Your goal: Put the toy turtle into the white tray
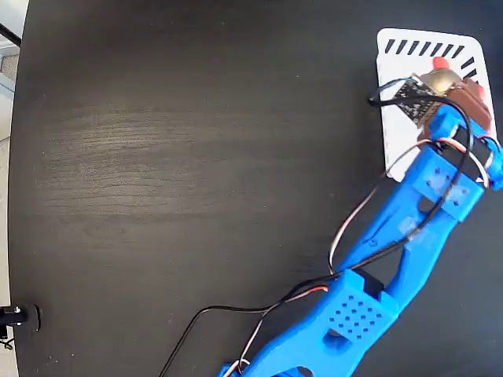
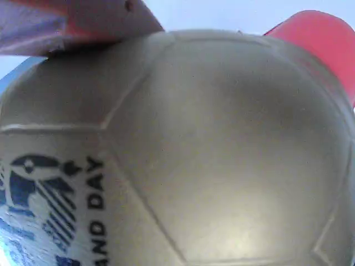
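Observation:
The toy turtle shows its gold shell and a red head over the far end of the white tray, at the top right of the fixed view. My gripper on the blue arm reaches over the tray and appears shut on the turtle. In the wrist view the turtle's gold shell fills almost the whole frame, with a black-and-white sticker at the lower left and a red part at the upper right. One reddish finger presses on the shell's top left. The other finger is hidden.
The blue arm runs from the bottom middle up to the tray, trailing black and white cables. The black table spreads wide to the left. Its left edge holds a small black fitting.

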`<state>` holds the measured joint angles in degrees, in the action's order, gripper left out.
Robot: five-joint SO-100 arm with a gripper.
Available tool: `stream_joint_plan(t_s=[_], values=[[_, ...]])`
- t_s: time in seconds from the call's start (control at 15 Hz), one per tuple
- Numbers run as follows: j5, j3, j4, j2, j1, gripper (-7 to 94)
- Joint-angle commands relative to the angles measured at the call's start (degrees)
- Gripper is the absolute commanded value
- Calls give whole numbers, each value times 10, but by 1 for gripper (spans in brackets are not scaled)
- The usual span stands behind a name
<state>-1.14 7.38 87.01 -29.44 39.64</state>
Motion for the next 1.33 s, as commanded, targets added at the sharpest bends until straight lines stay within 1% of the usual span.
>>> stream_joint_plan(t_s=[0.0, 0.07, 0.27, 0.47, 0.53, 0.6, 0.67, 0.93, 1.0, 1.13, 1.27], values=[[2, -14, -2, -34, 11, 15], [10, -3, 0, -34, 9, 29], [25, 33, -5, -33, 5, 56], [28, 30, 0, -33, 9, 56], [29, 32, 4, -33, 9, 62], [29, 32, 9, -33, 9, 64], [28, 32, 11, -33, 9, 65], [25, 38, 15, -54, 9, 64], [18, 52, 12, -80, 9, 58], [-3, 91, -2, -146, 2, 33], [-12, 159, -27, -221, -10, 19]])
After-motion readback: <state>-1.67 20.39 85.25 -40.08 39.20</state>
